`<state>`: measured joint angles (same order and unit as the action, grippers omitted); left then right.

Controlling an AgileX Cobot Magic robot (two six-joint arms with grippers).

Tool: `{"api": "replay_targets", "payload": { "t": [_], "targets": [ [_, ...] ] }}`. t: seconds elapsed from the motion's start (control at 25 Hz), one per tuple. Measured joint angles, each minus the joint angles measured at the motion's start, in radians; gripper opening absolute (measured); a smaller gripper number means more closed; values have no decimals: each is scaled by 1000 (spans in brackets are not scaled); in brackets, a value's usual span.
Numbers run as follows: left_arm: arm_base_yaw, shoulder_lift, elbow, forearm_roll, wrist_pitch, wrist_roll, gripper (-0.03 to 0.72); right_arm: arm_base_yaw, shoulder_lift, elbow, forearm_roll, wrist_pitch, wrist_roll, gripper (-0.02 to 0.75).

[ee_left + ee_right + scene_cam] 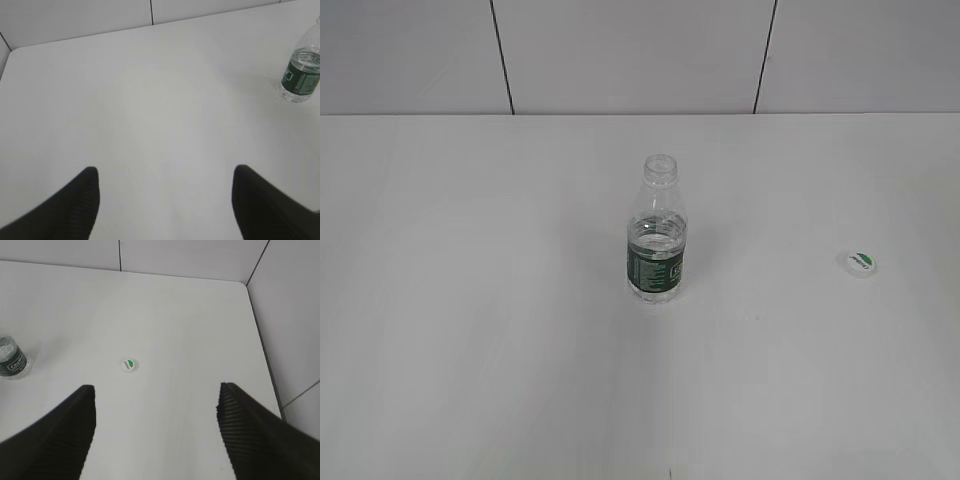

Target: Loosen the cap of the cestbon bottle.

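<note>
**Cap already off, bottle open**

The task looks finished, and more than finished: the cap is not merely loosened but lies by itself on the table, well apart from the bottle and to its right in the exterior view. It rests flat, top up, with the green leaf mark showing. The bottle's threaded neck is bare and its mouth open. Judging from this, nothing is left to do on the cap.

The bottle stands upright near the middle of the table, clear plastic with a dark green label band around its lower body and some water inside, the level sitting about at the label's upper edge.

Neither arm shows in the exterior view. The left gripper hangs over bare table, well to the left of the bottle, its jaws spread wide with nothing between them. The right gripper is likewise spread wide and empty, well to the bottle's right, with the cap lying on the table beyond its fingertips.
</note>
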<state>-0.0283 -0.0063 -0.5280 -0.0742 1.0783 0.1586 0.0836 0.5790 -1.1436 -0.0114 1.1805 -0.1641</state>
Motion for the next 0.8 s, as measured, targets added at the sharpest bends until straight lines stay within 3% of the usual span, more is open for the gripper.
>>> {"api": "replay_targets", "payload": {
  "t": [0.8],
  "targets": [
    [0, -1, 0, 0, 0, 1, 498, 0, -515, 489, -6, -27, 50, 580]
  ]
}}
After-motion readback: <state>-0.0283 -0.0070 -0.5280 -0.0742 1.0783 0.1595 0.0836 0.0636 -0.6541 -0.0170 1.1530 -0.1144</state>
